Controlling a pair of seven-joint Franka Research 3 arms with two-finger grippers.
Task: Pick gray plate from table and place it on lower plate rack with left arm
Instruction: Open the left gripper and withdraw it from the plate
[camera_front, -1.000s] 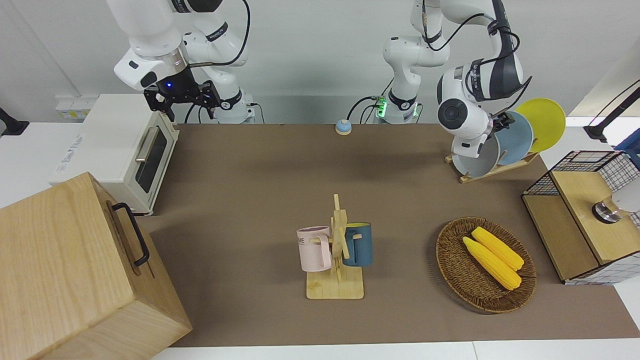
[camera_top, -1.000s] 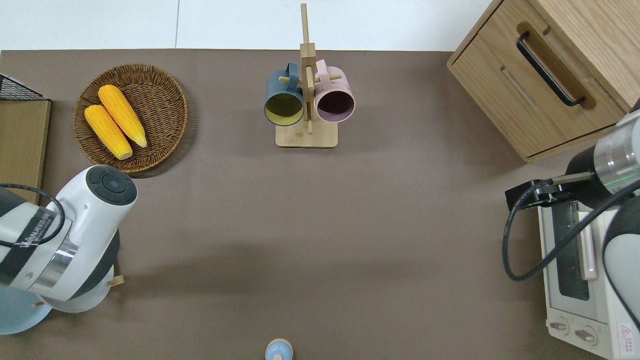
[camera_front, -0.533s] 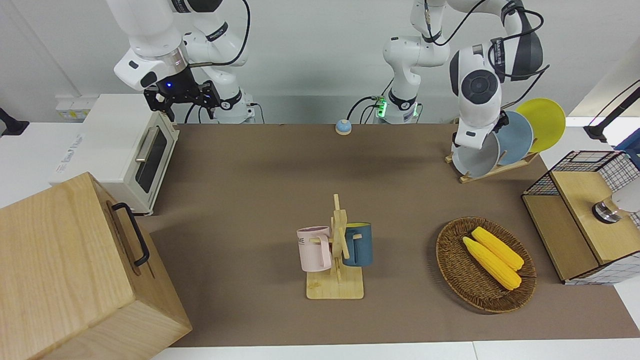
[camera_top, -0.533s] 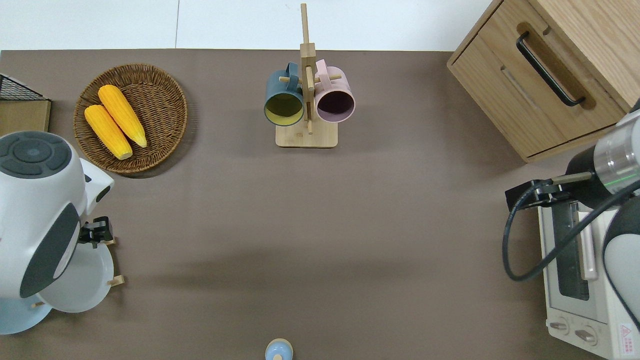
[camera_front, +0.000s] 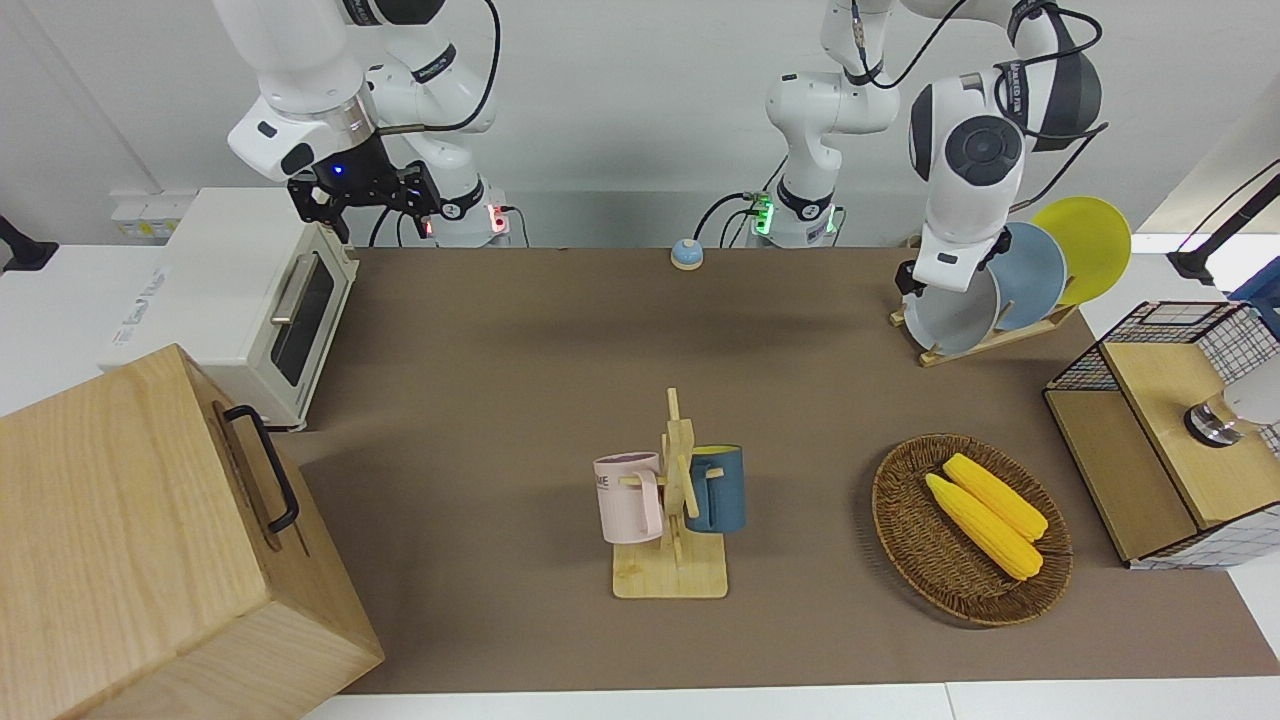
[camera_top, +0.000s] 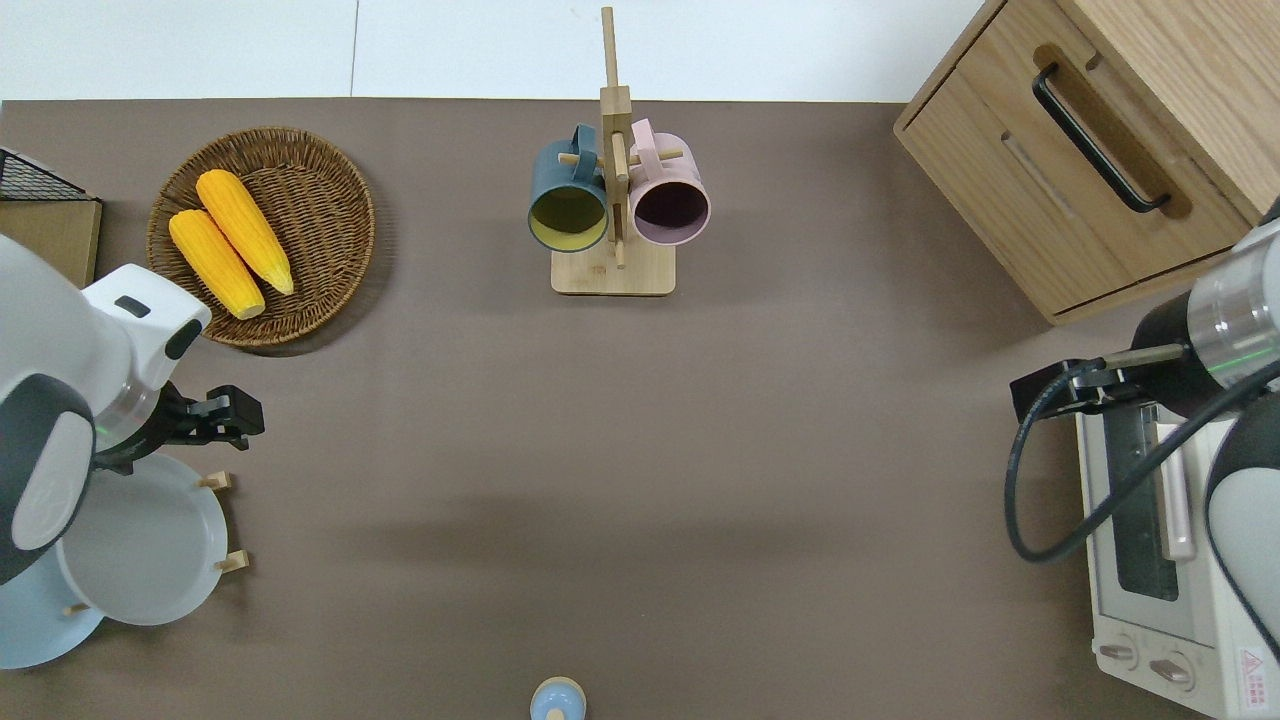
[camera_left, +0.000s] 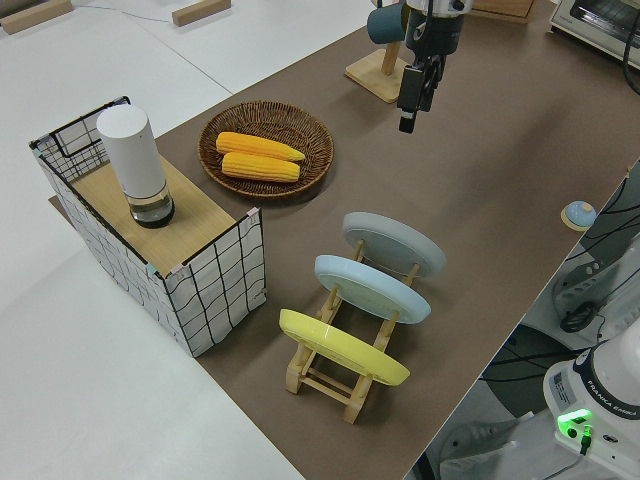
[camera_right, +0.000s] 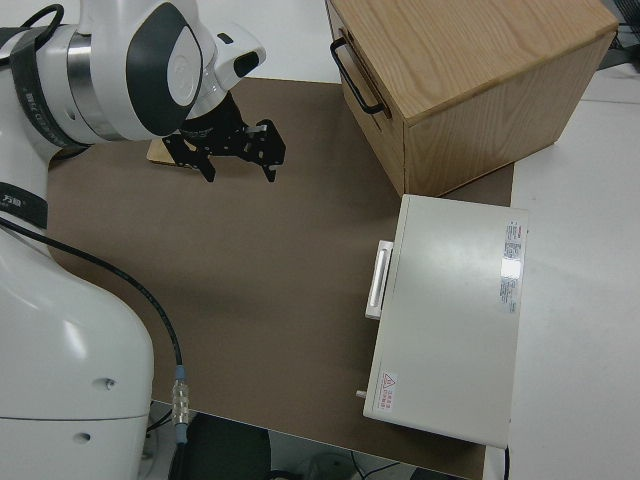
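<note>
wire crate (camera_left: 205, 262): at the left arm's end of the table (camera_top: 700, 450), just beside the lower plate rack and farther from the robots than it. A white cylinder (camera_left: 133, 160) stands on its wooden shelf.
lower plate rack (camera_left: 303, 377): holds three plates, all tilted in its slots.
gray plate (camera_top: 150, 550): we see it seated in the rack slot farthest from the robots. Nothing is gripping it.
light blue plate (camera_left: 370, 288): middle slot, next to the gray plate on the side nearer the robots.
yellow plate (camera_left: 340, 347): rack slot nearest the robots.
left hand (camera_top: 248, 417): in the air over bare table between the rack and the wicker basket. Fingers are spread and released, holding nothing, and it is apart from the gray plate.
wicker basket (camera_top: 365, 220): farther from the robots than the rack, with two corn cobs (camera_top: 230, 245) lying in it side by side.
mug tree (camera_top: 612, 275): well apart from the rack, toward the right arm's end and farther from the robots. A dark blue mug (camera_top: 567, 210) and a pink mug (camera_top: 670, 205) hang on it.
small blue bell (camera_top: 557, 700): toward the right arm's end from the rack, nearer the robots than the rack.
wooden cabinet (camera_top: 1100, 150): right arm's end of the table, well apart from the rack. We see a black handle on its front.
toaster oven (camera_top: 1160, 600): right arm's end too, nearer the robots than the cabinet.
right hand (camera_right: 240, 172): this arm is parked. Fingers are apart and empty.
</note>
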